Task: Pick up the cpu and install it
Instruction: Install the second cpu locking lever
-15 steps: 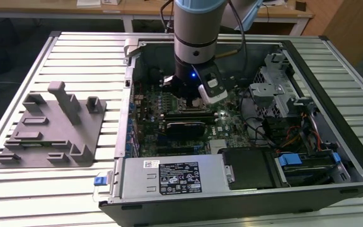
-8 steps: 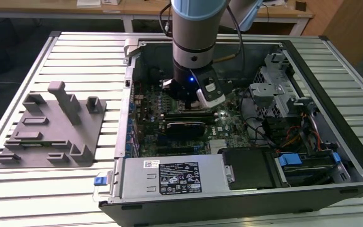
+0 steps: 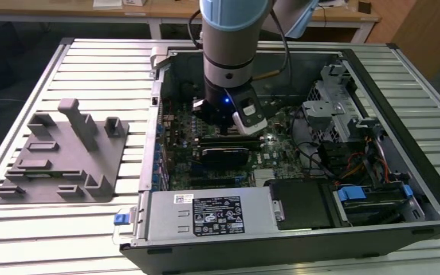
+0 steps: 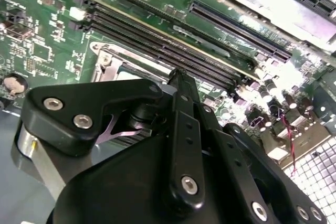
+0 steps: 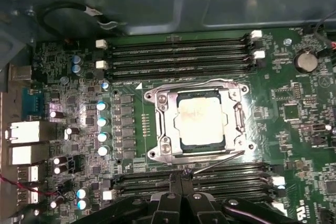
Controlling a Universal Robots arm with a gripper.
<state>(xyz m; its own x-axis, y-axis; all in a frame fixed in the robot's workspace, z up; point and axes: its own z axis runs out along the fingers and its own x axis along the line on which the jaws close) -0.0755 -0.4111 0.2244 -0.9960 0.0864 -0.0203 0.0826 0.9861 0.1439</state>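
with the small flat square silvery-grey cpu (image 5: 198,120) already lying in the square metal socket frame (image 5: 157,129) on the green motherboard (image 5: 294,124), best held straight above it, black hand (image 5: 181,188) closed to a point, gripping nothing.

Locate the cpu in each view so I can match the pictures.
Exterior view: the arm stands over the middle of the board, hiding that spot.
First wrist view: the cpu lies in the metal socket frame, mid-picture.
Second wrist view: a corner of the socket frame shows beside the gripper; I cannot make out the cpu itself.
Shared landmark: the long black memory slots beside the frame, in both wrist views.
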